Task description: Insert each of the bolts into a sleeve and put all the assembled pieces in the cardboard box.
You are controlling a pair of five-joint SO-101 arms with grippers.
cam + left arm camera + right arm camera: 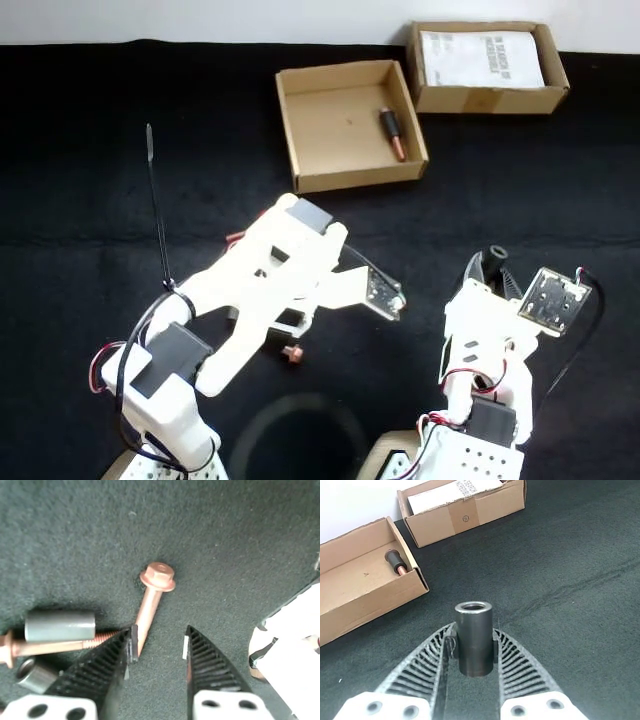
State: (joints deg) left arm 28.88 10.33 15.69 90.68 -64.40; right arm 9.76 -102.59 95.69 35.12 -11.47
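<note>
- While the right end effector [474, 632] pinches a dark sleeve [474, 647] between both fingers with its bore left unobstructed, the left end effector [160, 642] hangs spread over a loose copper bolt [152, 600] that lies flat on the bench [225, 540], towards its near edge.
- The step in hand looks like picking up this bolt so it can be fed into the held sleeve.
- The jaws straddle part of the smooth shank, and one fingertip touches it. Closing here would likely flick the bolt away.
- A better grip would sit further along the shank, close under the flanged head, with the fingers square across it. That leaves the threaded end free to enter the bore.
- A second bolt [55, 646] and two more sleeves [60, 625] lie just beside one finger, so the descent should keep off them.
- The cardboard box [290, 130] stands open towards the bench's far edge and holds one assembled piece [392, 133]. By my reckoning most of the task remains.
</note>
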